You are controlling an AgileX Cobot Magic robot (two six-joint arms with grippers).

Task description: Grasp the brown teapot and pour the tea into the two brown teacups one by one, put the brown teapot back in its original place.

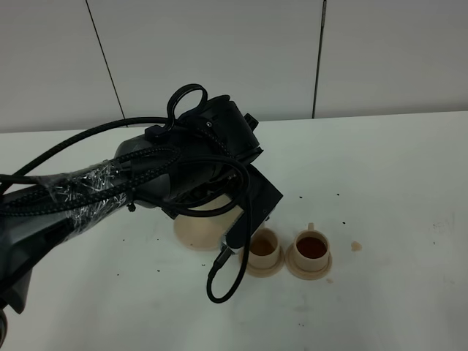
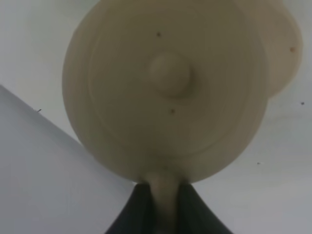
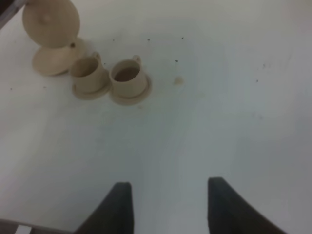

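Teapot point(image 3: 51, 22) hovering over its saucer point(image 1: 191, 235), held in my left gripper point(image 2: 163, 204).
I am clamping its handle point(image 2: 165, 183), jaws slightly open around it; the saucer is lying just below it, beside the nearer teacup point(image 1: 265, 248).

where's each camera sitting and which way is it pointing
Exterior high: mounted above, looking down on the table; left arm by two teacups.
Left wrist: on left arm, close on teapot top; left gripper clamps its handle.
Right wrist: held back, looking across table; open right gripper.
Shared: right wrist and exterior both show the teacups.
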